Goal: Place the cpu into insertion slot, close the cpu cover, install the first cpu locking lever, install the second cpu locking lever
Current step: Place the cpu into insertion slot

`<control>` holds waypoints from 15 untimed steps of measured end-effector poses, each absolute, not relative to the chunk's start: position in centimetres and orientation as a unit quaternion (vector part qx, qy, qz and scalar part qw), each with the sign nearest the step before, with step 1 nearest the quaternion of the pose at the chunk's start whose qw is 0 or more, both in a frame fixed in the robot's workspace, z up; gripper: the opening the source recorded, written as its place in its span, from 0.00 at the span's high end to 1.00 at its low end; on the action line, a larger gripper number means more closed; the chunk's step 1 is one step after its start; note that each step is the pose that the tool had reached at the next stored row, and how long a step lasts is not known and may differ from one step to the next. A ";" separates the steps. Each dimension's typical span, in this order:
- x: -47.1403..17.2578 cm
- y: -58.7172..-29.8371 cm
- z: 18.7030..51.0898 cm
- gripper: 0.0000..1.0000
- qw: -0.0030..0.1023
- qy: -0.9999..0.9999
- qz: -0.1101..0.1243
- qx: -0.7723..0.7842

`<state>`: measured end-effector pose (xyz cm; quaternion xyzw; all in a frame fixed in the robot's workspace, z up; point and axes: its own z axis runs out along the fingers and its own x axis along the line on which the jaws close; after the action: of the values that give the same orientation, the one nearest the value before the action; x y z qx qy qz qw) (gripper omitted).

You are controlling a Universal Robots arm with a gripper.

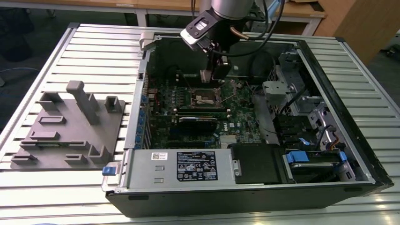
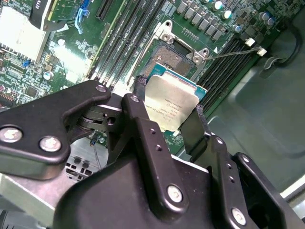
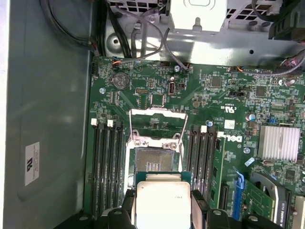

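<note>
Chip (image 2: pixel 172 102) is hanging between the gripper's (image 1: pixel 212 78) clenched fingers (image 2: pixel 143 119), pinched by its edges, likely so its underside is touching nothing. The socket (image 3: pixel 156 162) is lying open just below and ahead of the tool, its cover (image 3: pixel 157 139) standing tilted up beyond, leaving the way in free.

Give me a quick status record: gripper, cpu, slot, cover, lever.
gripper: shut on the cpu, gripping two opposite edges
cpu: held above the motherboard, metal top facing the wrist cameras, not seated
insertion slot: uncovered, nothing in it; the cpu overlaps its near edge in the first wrist view
cpu cover: swung open, away from the slot
locking lever: one wire lever released, pointing away from the slot
location: inside the open computer case
</note>
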<state>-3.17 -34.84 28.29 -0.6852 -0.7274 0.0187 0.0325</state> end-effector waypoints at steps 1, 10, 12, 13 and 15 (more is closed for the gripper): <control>-3.2 -34.8 28.1 0.46 0.032 -0.728 0.018 -0.685; -3.5 -34.8 27.2 0.46 0.019 -0.734 0.006 -0.679; -3.6 -34.8 26.9 0.46 0.017 -0.734 0.005 -0.679; -3.7 -34.8 26.7 0.46 0.017 -0.734 0.004 -0.679; -3.8 -34.8 26.3 0.46 0.016 -0.734 0.003 -0.679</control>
<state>-3.80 -34.84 26.34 -0.6788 -0.7341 0.0031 0.0156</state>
